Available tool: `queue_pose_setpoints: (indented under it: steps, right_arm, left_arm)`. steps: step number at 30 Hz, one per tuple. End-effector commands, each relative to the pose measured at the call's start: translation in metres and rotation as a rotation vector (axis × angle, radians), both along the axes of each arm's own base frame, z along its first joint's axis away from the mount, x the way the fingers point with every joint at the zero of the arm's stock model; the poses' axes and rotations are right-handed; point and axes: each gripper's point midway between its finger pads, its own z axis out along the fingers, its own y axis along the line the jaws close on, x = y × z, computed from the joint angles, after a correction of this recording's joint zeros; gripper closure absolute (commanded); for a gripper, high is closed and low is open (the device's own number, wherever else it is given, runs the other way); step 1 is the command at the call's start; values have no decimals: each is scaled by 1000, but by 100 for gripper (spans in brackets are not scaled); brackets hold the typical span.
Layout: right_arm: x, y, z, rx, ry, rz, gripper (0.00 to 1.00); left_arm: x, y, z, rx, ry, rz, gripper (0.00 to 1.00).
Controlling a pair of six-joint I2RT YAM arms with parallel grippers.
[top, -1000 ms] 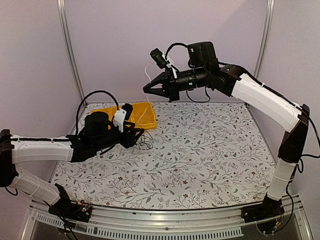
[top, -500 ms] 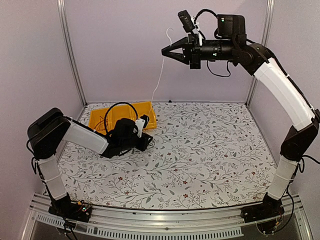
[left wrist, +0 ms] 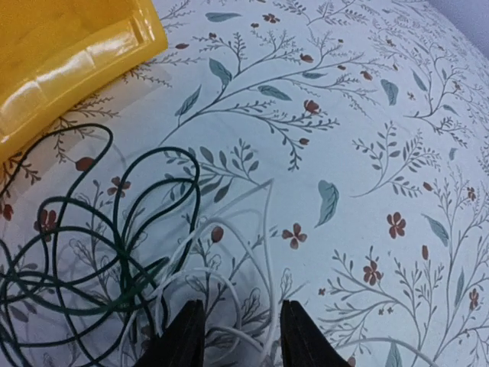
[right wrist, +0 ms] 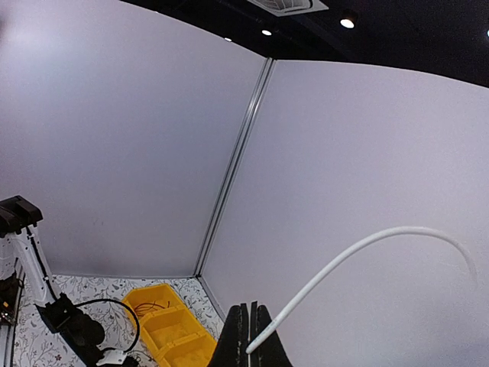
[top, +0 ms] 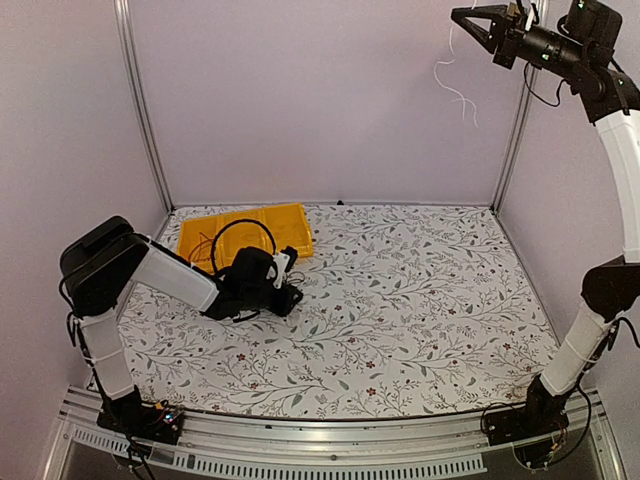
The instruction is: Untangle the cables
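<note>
We see the tabletop (left wrist: 359, 107) covered in a matt, printed, cloth-like sheet. The yellow bin (left wrist: 69, 53) looks like glossy moulded plastic, catching bright highlights. The dark cables (left wrist: 122, 264) and the white cable (right wrist: 405, 228) have smooth plastic-looking sheaths.

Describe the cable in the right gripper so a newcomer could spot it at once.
Look high at the right corner post, where the right gripper is shut. From it a thin white cable dangles in mid-air; the other wires lie tangled on the table by the left gripper.
</note>
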Motion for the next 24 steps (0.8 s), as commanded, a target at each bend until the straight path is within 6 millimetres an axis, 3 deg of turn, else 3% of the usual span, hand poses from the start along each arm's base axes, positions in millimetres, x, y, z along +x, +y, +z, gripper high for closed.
queue_pose_setpoints:
  steps: [1,6,11,12,13,14,17,24]
  right_arm:
    - [-2,-8,3,11,5,-9,100]
    - [11,-2,-27,-24,78,8,100]
    - [21,3,-66,-61,163,29,100]
    - [23,5,-76,-69,183,34,100]
    - [22,5,-81,-73,194,42,100]
    - [23,7,-91,-80,214,49,100]
    - [22,9,-111,-93,261,79,100]
    - [20,16,-153,-112,349,146,100]
  left_arm:
    - [-22,8,7,-46,43,-25,64]
    - [-44,-3,51,-126,47,-101,63]
    - [-66,-6,111,-151,-115,-150,44]
    - [-68,-4,121,-146,-151,-145,36]
    - [-67,2,129,-131,-179,-113,6]
    - [-66,7,138,-123,-196,-87,1]
    - [-65,22,151,-79,-198,-29,0]
    - [-74,30,180,-43,-247,-58,0]
